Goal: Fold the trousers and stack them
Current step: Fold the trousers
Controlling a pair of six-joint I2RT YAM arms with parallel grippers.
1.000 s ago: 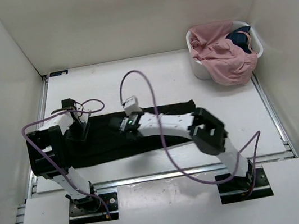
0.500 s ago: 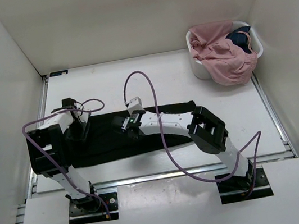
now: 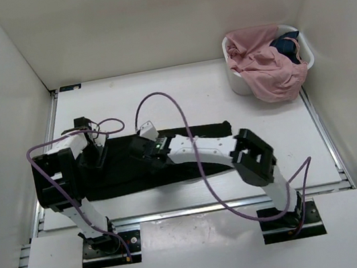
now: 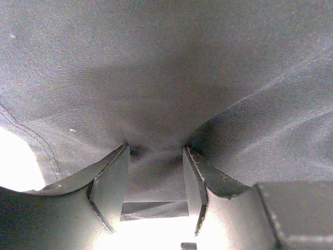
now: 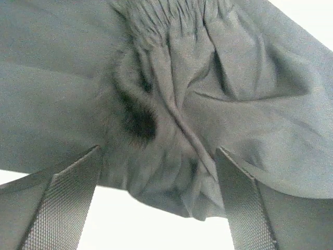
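Trousers (image 3: 123, 177) lie flat on the table (image 3: 226, 92). Left gripper (image 4: 155, 152) stands part open over the cloth; right gripper (image 5: 156, 177) gapes over the waistband (image 5: 166, 21) and should gather every layer before closing.

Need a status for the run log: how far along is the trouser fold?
Done: the trousers lie flattened as one long strip across the table. Grippers: the left gripper stands part open over fabric at the strip's left end; the right gripper has its jaws open over bunched waistband cloth. Left: the strip looks unfolded crosswise, and nothing is stacked.
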